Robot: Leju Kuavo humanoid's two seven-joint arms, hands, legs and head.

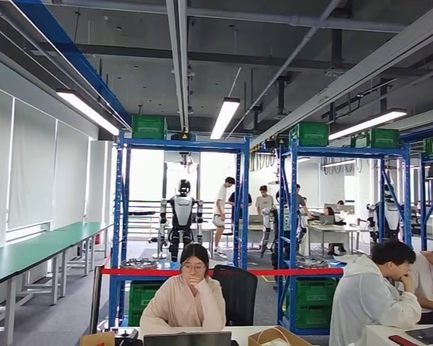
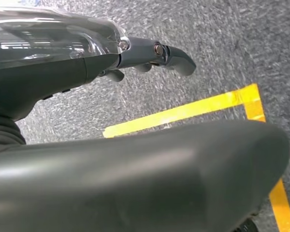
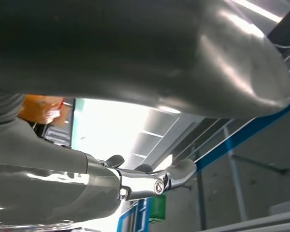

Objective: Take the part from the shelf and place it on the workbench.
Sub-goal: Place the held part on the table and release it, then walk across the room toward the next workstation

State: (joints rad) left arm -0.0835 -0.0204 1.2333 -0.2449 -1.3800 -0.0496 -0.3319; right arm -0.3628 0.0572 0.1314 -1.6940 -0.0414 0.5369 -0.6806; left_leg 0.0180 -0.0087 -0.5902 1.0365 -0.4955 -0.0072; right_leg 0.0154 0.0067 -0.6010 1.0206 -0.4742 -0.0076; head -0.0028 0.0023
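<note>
Nearest to you, a person in a pale top [image 1: 184, 299] sits at a desk [image 1: 242, 333] behind a laptop [image 1: 187, 339], with a black chair [image 1: 235, 292] just behind. To your right two more people [image 1: 369, 292] lean over another table. Behind them a red tape line [image 1: 219, 272] runs across two blue shelves [image 1: 179, 148], which carry green crates [image 1: 149, 127] on top and low down. On the middle level lie round metal parts [image 1: 139, 263]; which one is yours you cannot tell. Your left hand [image 2: 136, 55] hangs over grey carpet and yellow floor tape [image 2: 180, 113], fingers stretched out, holding nothing. Your right hand [image 3: 143, 181] is likewise spread and empty. Beyond the shelves stand another robot [image 1: 182, 213] and more people at desks; green benches [image 1: 35, 249] line the left wall.
</note>
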